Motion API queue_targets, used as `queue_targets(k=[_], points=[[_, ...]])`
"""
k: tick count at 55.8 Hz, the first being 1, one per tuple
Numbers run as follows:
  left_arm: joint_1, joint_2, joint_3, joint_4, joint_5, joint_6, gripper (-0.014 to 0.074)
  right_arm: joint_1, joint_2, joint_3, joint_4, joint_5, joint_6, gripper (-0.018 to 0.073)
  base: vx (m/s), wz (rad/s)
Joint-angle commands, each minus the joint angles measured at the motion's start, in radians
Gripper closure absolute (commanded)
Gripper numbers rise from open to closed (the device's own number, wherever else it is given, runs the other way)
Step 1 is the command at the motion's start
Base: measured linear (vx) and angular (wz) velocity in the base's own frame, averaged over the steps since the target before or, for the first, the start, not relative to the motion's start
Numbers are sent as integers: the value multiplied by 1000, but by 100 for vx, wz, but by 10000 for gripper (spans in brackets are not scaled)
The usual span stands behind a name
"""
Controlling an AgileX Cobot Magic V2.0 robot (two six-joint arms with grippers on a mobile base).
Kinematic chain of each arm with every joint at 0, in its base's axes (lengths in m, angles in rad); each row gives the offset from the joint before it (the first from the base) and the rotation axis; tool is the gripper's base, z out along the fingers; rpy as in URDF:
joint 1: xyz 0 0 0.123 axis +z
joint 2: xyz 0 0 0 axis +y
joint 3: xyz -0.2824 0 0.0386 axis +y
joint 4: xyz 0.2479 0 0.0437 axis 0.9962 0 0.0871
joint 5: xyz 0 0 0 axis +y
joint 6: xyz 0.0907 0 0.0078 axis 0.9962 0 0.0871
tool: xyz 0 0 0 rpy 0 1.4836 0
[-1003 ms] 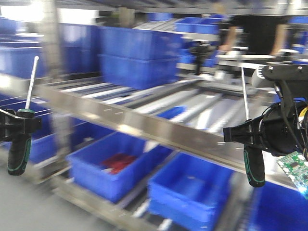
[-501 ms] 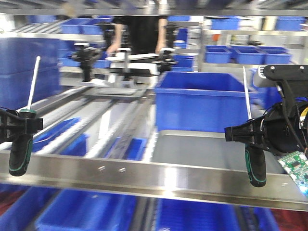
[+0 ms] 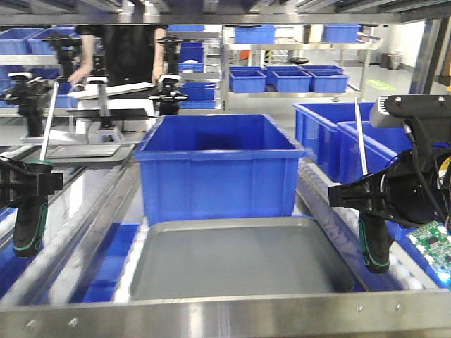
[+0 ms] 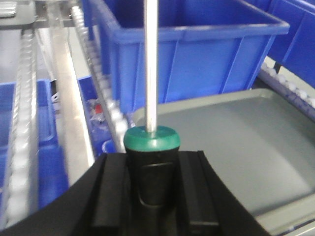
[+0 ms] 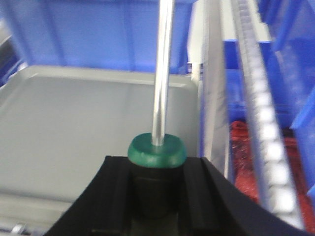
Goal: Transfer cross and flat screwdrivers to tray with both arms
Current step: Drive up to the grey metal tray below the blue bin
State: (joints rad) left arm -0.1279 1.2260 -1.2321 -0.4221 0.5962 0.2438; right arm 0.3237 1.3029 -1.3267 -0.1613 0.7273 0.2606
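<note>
Two black-handled screwdrivers with green collars are held upright, shafts pointing up. My left gripper [image 3: 29, 184] is shut on the handle of the left screwdriver [image 3: 27, 227], at the left edge, outside the tray's left side. My right gripper [image 3: 361, 197] is shut on the right screwdriver [image 3: 373, 243], just past the tray's right rim. The wide grey tray [image 3: 232, 264] lies low between them and holds nothing. In the left wrist view the jaws [image 4: 153, 164] clamp the handle under the green collar [image 4: 151, 139], with the tray [image 4: 236, 142] to the right. The right wrist view shows the same grip [image 5: 156, 189] with the tray [image 5: 74, 113] to the left.
A deep blue bin [image 3: 218, 165] stands right behind the tray. Roller rails [image 3: 91, 225] run along both sides. More blue bins [image 3: 338, 137] are at the right. A steel shelf edge [image 3: 225, 313] crosses the front. A person and other robot arms [image 3: 106, 84] are at the back left.
The whole scene has swung sideways past the camera, so the grey tray and the blue bin now sit centred in front. Both grippers keep the same hold on their screwdrivers.
</note>
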Motion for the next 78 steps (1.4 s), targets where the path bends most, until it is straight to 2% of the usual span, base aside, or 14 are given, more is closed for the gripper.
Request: queue_targets(k=[1, 35, 78], points=[[-4, -29, -30, -28, -83, -3, 594, -3, -33, -31, -14, -82, -1, 567, 25, -21], [-4, -29, -30, -28, -83, -3, 594, -3, -33, -31, -14, -82, -1, 567, 18, -7], [-4, -29, -30, -28, -83, -3, 594, -3, -33, -31, -14, -82, -1, 567, 1, 1]])
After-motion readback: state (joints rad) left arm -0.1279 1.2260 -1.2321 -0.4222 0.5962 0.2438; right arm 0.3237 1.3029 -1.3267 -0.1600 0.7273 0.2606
